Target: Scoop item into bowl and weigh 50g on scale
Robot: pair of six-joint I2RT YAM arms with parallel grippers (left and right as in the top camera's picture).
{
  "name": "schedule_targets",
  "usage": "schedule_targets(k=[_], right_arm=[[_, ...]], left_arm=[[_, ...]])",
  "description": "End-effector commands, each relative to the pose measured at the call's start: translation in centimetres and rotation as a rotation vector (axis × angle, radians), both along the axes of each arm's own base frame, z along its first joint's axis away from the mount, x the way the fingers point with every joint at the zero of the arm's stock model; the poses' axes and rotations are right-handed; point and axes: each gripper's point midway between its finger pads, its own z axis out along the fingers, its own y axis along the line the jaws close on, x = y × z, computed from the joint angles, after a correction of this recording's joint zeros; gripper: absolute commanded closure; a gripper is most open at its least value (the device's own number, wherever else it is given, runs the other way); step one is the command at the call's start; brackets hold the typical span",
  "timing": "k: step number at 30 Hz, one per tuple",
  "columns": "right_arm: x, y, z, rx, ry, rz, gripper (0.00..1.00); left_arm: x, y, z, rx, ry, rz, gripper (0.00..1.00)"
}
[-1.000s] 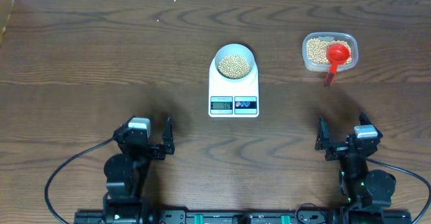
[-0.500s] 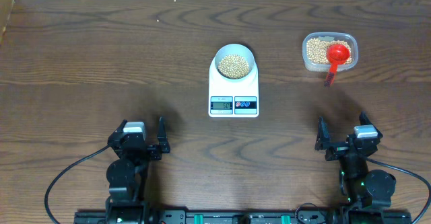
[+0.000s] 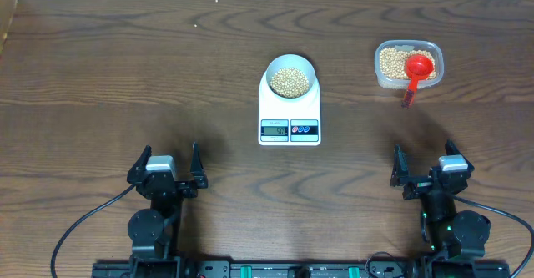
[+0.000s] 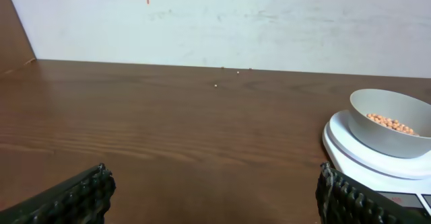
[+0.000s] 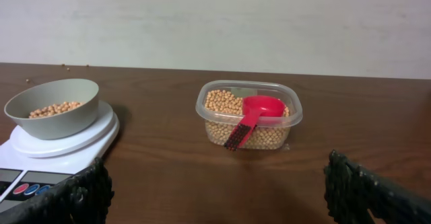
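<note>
both the left gripper and the right gripper sit spread wide and empty near the desk's front edge, well apart from the bowl of beans resting on the scale, while a red scoop lies in the clear container.

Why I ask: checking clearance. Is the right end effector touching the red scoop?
Apart. Overhead shows bare table between the right end effector and the red scoop.

Left tool further left and back toward its base, squared straight ahead.
</note>
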Motion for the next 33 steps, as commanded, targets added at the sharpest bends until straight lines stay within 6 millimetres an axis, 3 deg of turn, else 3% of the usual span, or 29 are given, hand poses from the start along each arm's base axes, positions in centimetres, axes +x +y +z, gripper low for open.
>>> schedule_targets(k=[1, 33], right_arm=[[-0.03, 0.14, -0.06, 0.013, 0.002, 0.004, 0.01], [-0.03, 0.14, -0.06, 0.013, 0.002, 0.004, 0.01]], left_arm=[[-0.15, 0.46, -1.36, 0.019, 0.046, 0.022, 0.02], [-0.08, 0.47, -2.14, 0.02, 0.081, 0.023, 0.02]])
